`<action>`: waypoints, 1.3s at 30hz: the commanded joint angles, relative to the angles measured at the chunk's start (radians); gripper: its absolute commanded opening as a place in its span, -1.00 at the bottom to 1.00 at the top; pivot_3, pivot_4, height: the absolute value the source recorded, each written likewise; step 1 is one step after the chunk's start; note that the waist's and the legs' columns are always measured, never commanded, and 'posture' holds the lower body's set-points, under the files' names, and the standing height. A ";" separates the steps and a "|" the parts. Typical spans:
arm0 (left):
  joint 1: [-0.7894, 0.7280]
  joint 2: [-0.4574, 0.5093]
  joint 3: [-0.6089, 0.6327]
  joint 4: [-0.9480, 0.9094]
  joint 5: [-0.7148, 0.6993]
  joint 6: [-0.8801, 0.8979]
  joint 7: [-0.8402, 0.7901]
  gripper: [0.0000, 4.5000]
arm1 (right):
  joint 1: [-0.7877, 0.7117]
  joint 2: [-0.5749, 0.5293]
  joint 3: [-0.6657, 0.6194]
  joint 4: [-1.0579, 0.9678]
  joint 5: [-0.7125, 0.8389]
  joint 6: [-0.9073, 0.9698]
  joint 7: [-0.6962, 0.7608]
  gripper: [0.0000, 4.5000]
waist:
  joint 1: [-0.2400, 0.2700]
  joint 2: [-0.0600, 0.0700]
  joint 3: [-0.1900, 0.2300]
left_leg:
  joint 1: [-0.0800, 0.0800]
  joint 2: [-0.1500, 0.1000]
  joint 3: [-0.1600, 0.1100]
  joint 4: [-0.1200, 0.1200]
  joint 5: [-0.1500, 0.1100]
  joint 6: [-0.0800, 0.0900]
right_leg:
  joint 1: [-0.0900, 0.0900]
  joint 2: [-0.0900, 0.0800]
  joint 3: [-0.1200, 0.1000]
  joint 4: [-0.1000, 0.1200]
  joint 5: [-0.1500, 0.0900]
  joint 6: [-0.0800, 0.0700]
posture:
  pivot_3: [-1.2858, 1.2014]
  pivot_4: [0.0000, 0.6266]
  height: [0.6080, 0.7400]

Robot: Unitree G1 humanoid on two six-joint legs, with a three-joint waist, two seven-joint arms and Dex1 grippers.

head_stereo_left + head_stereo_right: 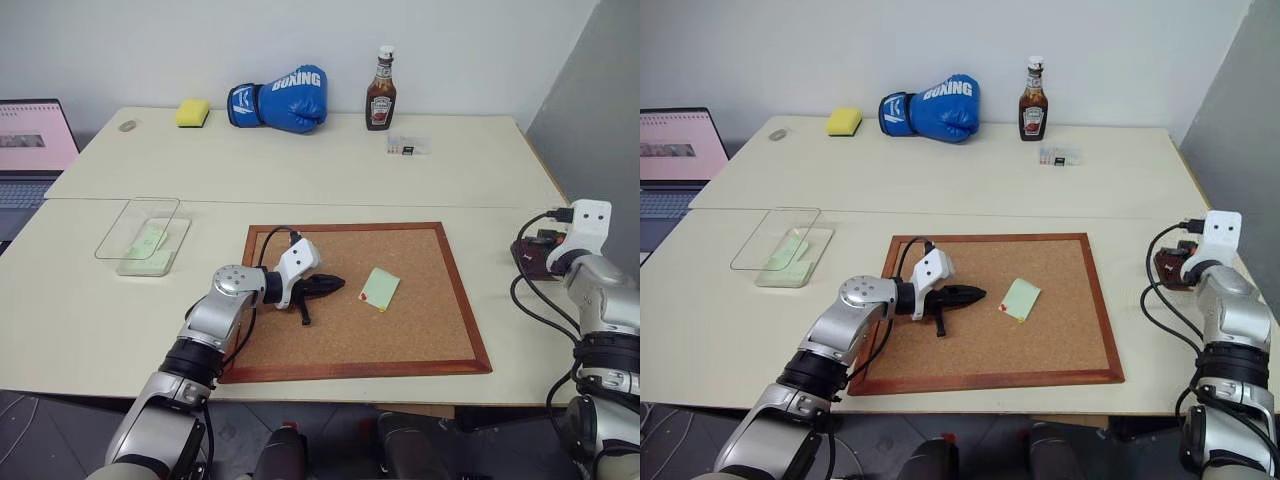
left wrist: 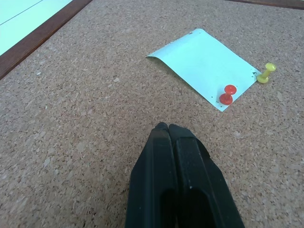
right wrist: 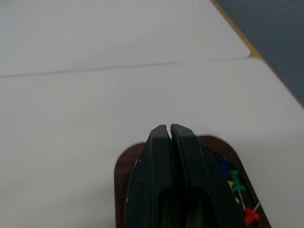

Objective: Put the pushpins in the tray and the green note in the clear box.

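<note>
Inside, pushpins [image 3: 236, 186] in the tray [image 3: 124, 166]; both hands [image 2: 167, 129] [image 3: 170, 127] pressed together, empty.

A wood-framed corkboard [image 1: 300, 355] lies at the middle of the pale table [image 1: 330, 170], with a laptop [image 1: 30, 150] at about nine o'clock from it, off the table's edge. Along the far side, a yellow sponge [image 1: 193, 112] sits at eleven o'clock, a blue boxing glove [image 1: 285, 100] just beside it toward twelve, and a brown sauce bottle [image 1: 381, 92] at one o'clock. A tiny clear case [image 1: 408, 146] lies near the bottle, on its near side, and a small grey round thing [image 1: 127, 126] rests at ten o'clock.
</note>
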 commanded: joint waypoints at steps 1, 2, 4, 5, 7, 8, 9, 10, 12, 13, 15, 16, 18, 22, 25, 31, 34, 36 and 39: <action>0.038 0.010 -0.017 -0.018 0.019 0.026 0.001 -1.00 | -0.011 -0.007 -0.023 0.003 0.031 0.009 0.004 -0.98 | -0.001 0.000 0.000 | 0.000 0.000 0.000 0.000 0.000 0.000 | 0.000 0.000 0.000 0.000 0.000 0.000 | 0.03 -0.52 1.00; 0.040 0.011 -0.016 -0.022 0.019 0.029 0.002 -1.00 | -0.008 -0.006 -0.021 0.003 0.033 0.009 0.003 -0.98 | -0.002 0.000 0.000 | 0.000 0.000 0.000 0.000 0.000 0.000 | 0.000 0.000 0.000 0.000 0.000 0.000 | 0.03 -0.52 1.00; 0.042 0.014 -0.014 -0.027 0.019 0.033 0.002 -1.00 | -0.007 -0.004 -0.019 0.003 0.039 0.016 -0.001 -0.98 | -0.005 0.000 0.000 | 0.000 0.000 0.000 0.000 0.000 0.000 | 0.000 0.000 0.000 0.000 0.000 0.000 | 0.03 -0.52 1.00; 0.040 0.015 -0.013 -0.027 0.019 0.034 0.001 -1.00 | -0.007 -0.004 -0.017 0.004 0.041 0.018 -0.002 -0.98 | -0.006 0.000 0.000 | 0.000 0.000 0.000 0.000 0.000 0.000 | 0.000 0.000 0.000 0.000 0.000 0.000 | 0.03 -0.52 1.00; 0.039 0.017 -0.012 -0.025 0.019 0.033 0.001 -1.00 | -0.007 -0.004 -0.015 0.006 0.044 0.019 -0.003 -0.98 | -0.006 0.000 0.000 | 0.000 0.000 0.000 0.000 0.000 0.000 | 0.000 0.000 0.000 0.000 0.000 0.000 | 0.03 -0.52 1.00; 0.038 0.017 -0.012 -0.024 0.020 0.033 0.000 -1.00 | -0.007 -0.004 -0.015 0.007 0.046 0.020 -0.004 -0.98 | -0.006 0.000 0.000 | 0.000 0.000 0.000 0.000 0.000 0.000 | 0.000 0.000 0.000 0.000 0.000 0.000 | 0.03 -0.52 1.00; 0.036 0.017 -0.012 -0.023 0.020 0.033 0.000 -1.00 | -0.006 -0.004 -0.015 0.009 0.047 0.020 -0.003 -0.98 | -0.007 0.000 0.000 | 0.000 0.000 0.000 0.000 0.000 0.000 | 0.000 0.000 0.000 0.000 0.000 0.000 | 0.03 -0.52 1.00; 0.035 0.016 -0.013 -0.021 0.020 0.032 -0.001 -1.00 | -0.005 -0.004 -0.015 0.010 0.047 0.020 -0.003 -0.98 | -0.007 0.000 0.000 | 0.000 0.000 0.000 0.000 0.000 0.000 | 0.000 0.000 0.000 0.000 0.000 0.000 | 0.03 -0.52 1.00; 0.029 0.014 -0.014 -0.015 0.021 0.030 -0.001 -1.00 | 0.001 -0.003 -0.016 0.009 0.050 0.020 -0.001 -0.98 | -0.007 0.000 0.000 | 0.000 0.000 0.000 0.000 0.000 0.000 | 0.000 0.000 0.000 0.000 0.000 0.000 | 0.03 -0.52 1.00; 0.026 0.013 -0.014 -0.012 0.022 0.029 -0.002 -1.00 | 0.005 -0.002 -0.016 0.008 0.050 0.020 -0.001 -0.98 | -0.007 0.000 0.000 | 0.000 0.000 0.000 0.000 0.000 0.000 | 0.000 0.000 0.000 0.000 0.000 0.000 | 0.03 -0.52 1.00; 0.022 0.011 -0.016 -0.004 0.024 0.024 -0.001 -1.00 | 0.021 0.004 -0.014 -0.007 0.055 0.025 0.004 -0.79 | -0.007 0.000 0.000 | 0.000 0.000 0.000 0.000 0.000 0.000 | 0.000 0.000 0.000 0.000 0.000 0.000 | 0.03 -0.52 1.00; 0.019 0.010 -0.016 -0.001 0.024 0.023 -0.002 -1.00 | 0.027 0.005 -0.010 -0.016 0.055 0.024 0.005 -0.76 | -0.007 0.000 0.000 | 0.000 0.000 0.000 0.000 0.000 0.000 | 0.000 0.000 0.000 0.000 0.000 0.000 | 0.03 -0.52 1.00; 0.017 0.010 -0.016 0.002 0.025 0.022 -0.002 -1.00 | 0.030 0.004 -0.005 -0.024 0.055 0.022 0.005 -0.59 | -0.007 0.000 0.000 | 0.000 0.000 0.000 0.000 0.000 0.000 | 0.000 0.000 0.000 0.000 0.000 0.000 | 0.03 -0.52 1.00; 0.013 0.009 -0.012 0.002 0.025 0.019 0.002 -1.00 | 0.042 -0.017 0.014 -0.083 0.031 -0.002 0.000 -0.20 | -0.008 0.000 0.000 | 0.000 0.000 0.000 0.000 0.000 0.000 | 0.000 0.000 0.000 0.000 0.000 0.000 | 0.03 -0.52 1.00; 0.010 0.009 -0.010 -0.001 0.022 0.023 0.002 -1.00 | 0.045 -0.024 0.013 -0.144 0.031 -0.004 0.002 0.06 | -0.008 0.000 0.000 | 0.000 0.000 0.000 0.000 0.000 0.000 | 0.000 0.000 0.000 0.000 0.000 0.000 | 0.03 -0.52 1.00; 0.008 0.003 -0.010 -0.004 0.020 0.021 0.006 -1.00 | 0.034 -0.010 0.008 -0.272 0.037 -0.010 -0.014 0.64 | -0.007 0.000 0.000 | 0.000 0.000 0.000 0.000 0.000 0.000 | 0.000 0.000 0.000 0.000 0.000 0.000 | 0.03 -0.52 1.00; 0.006 -0.001 -0.012 -0.002 0.020 0.019 0.006 -1.00 | 0.024 -0.012 0.017 -0.311 0.027 -0.019 -0.019 0.91 | -0.007 0.001 0.000 | 0.000 0.000 0.000 0.000 0.000 0.000 | 0.000 0.000 0.000 0.000 0.000 0.000 | 0.03 -0.52 1.00; 0.004 -0.004 -0.013 0.002 0.021 0.017 0.007 -1.00 | 0.013 -0.016 0.030 -0.363 0.033 -0.010 -0.006 0.99 | -0.007 0.001 0.000 | 0.000 0.000 0.000 0.000 0.000 0.000 | 0.000 0.000 0.000 0.000 0.000 0.000 | 0.03 -0.52 1.00; 0.002 -0.007 -0.013 0.005 0.021 0.014 0.006 -1.00 | 0.028 -0.027 0.064 -0.459 0.083 0.042 0.077 0.99 | -0.006 0.001 0.000 | 0.000 0.000 0.000 0.000 0.000 0.000 | 0.000 0.000 0.000 0.000 0.000 0.000 | 0.03 -0.52 1.00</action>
